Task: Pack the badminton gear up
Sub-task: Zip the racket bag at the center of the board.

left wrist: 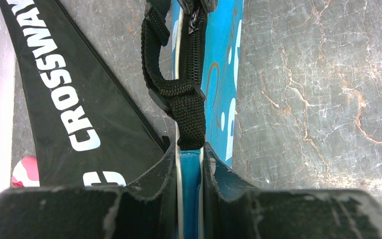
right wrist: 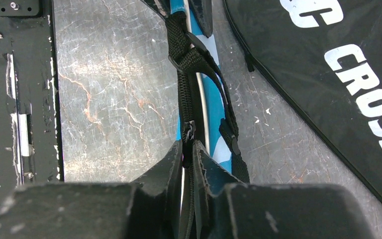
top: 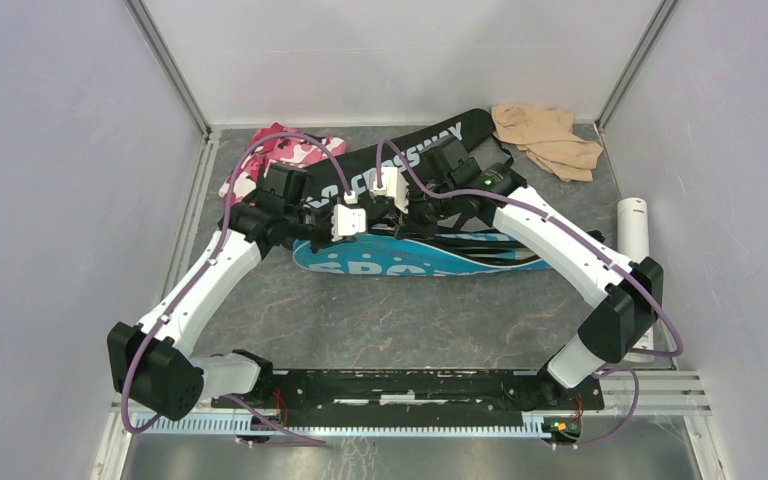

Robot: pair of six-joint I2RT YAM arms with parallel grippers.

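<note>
The left pincer (left wrist: 189, 152) is clamping the piped rim of the blue "SPORT" cover (left wrist: 219, 74), its fingers pressing together on the fabric. The right pincer (right wrist: 189, 147) is squeezing narrowly on the zipper pull from the opposite end, with the zipper (right wrist: 186, 99) running between its fingers. The two pincers are facing each other along that rim, so the cover's long axis is lying straight ahead of each. The zipper pull (right wrist: 188, 130) is sitting between the right fingertips, while a black strap (left wrist: 179, 94) is looping directly in front of the left ones. The right arm is therefore the one holding the pull, and the left is probably acting as an anchor. Drawing the pull would mean travelling along that axis toward the left pincer, though I cannot tell whether the teeth ahead are already meshing. The black "CROSSWAY" cover (left wrist: 64, 99) is lying flat on the counter (left wrist: 318, 99), off to the left pincer's left and the right pincer's right, and the white tube (top: 632, 225) is resting well apart from both.
</note>
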